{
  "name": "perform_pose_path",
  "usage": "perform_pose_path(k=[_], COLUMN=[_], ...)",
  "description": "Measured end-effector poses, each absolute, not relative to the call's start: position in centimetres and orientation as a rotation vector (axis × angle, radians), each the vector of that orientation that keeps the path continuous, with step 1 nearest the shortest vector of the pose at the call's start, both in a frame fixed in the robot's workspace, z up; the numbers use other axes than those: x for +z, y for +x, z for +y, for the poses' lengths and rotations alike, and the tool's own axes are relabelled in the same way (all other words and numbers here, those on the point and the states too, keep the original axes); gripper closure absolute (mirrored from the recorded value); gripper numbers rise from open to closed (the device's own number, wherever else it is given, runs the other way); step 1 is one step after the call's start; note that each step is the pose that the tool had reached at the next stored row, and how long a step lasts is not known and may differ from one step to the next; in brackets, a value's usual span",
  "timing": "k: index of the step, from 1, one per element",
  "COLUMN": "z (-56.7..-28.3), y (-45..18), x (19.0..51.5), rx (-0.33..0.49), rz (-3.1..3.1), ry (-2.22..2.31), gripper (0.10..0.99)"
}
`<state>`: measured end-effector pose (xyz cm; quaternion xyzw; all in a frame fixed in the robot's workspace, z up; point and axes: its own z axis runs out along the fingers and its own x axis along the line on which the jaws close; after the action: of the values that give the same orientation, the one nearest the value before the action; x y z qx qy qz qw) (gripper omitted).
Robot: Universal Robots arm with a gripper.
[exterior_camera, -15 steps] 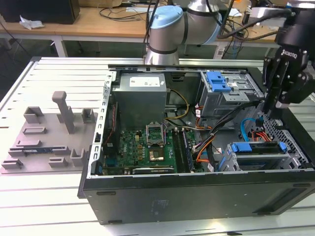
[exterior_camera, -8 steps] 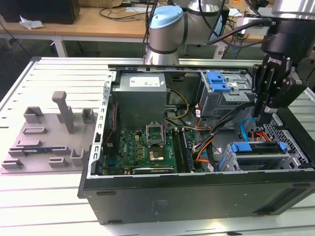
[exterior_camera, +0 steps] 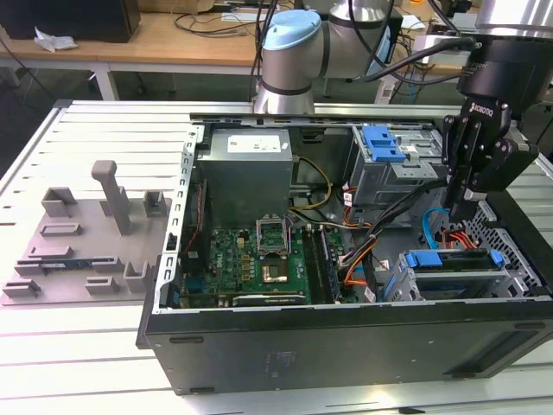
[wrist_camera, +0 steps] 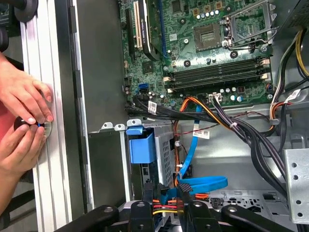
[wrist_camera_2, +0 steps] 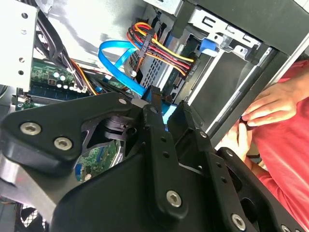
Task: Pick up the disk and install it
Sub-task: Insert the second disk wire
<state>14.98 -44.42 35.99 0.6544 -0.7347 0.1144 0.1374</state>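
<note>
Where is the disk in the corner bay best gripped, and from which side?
Probably by the blue rail bracket framing the disk, coming straight down from above: the disk lies flat in its bay, walled in by the case, so only its top is exposed. The gripper hangs above it.

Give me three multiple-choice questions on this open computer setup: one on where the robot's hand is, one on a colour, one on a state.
1. In the exterior view, the hand is: A over the computer case's drive-bay end, at that view's right; B over the grey plate; C off the table.
2. The flat data cable is: A green; B blue; C white.
3. The case is: A closed; B upside down; C open.
Answers: 1 A, it hangs above the drive cage; 2 B, blue in both wrist views; 3 C, the motherboard shows.
</note>
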Motion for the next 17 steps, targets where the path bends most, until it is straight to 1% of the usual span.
perform_pose_path(k=[7, 8, 9, 17], z=[-44.43, -44.42, -44.42, -44.42], y=[14.98, 14.99, 14.98, 14.91], x=[35.91, 35.91, 35.9, 35.86], rx=[0.342, 0.343, 0.344, 0.354], rz=[-2.13, -2.131, -2.132, -2.138], ry=[1.894, 1.895, 1.895, 1.897], gripper=[0.757, 0.769, 0.843, 0.843])
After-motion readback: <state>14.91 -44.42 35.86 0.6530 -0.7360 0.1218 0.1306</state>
